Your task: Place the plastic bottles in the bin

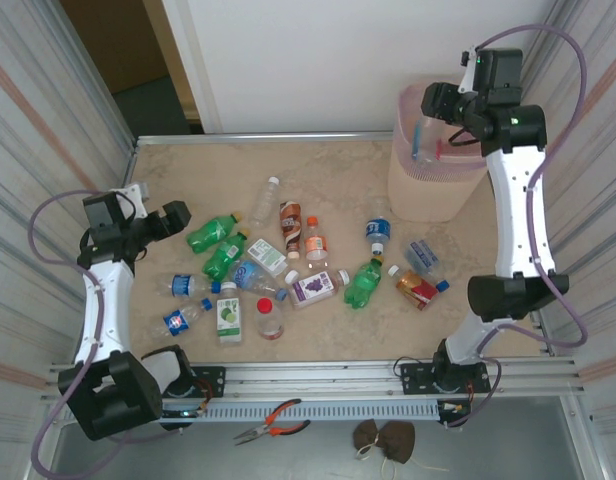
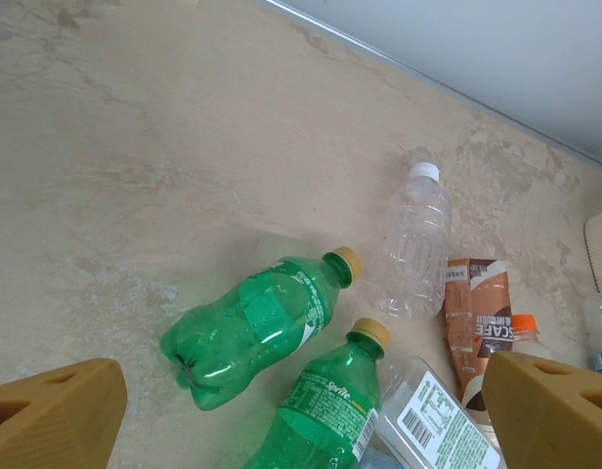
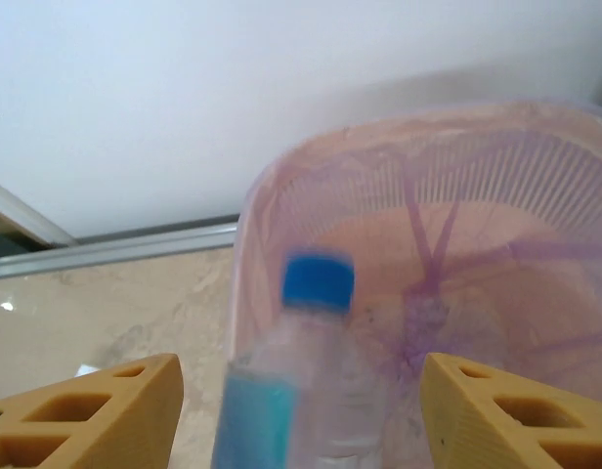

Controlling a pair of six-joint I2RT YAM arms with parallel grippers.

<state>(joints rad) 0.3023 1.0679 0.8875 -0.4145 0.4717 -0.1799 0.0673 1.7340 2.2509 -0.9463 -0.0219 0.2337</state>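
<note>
Right gripper point(image 3: 299, 366) of yours is hanging over the bin point(image 3: 536, 195) with its fingers partly open, and a blurry clear bottle point(image 3: 319, 280) with a blue cap is sitting between them, touching neither finger. Your left gripper point(image 2: 301, 376) is gaping wide open, hovering above 2 green bottles point(image 2: 252, 327) lying on the table point(image 2: 135, 147), with other bottles point(image 1: 313, 250) lying scattered nearby.
</note>
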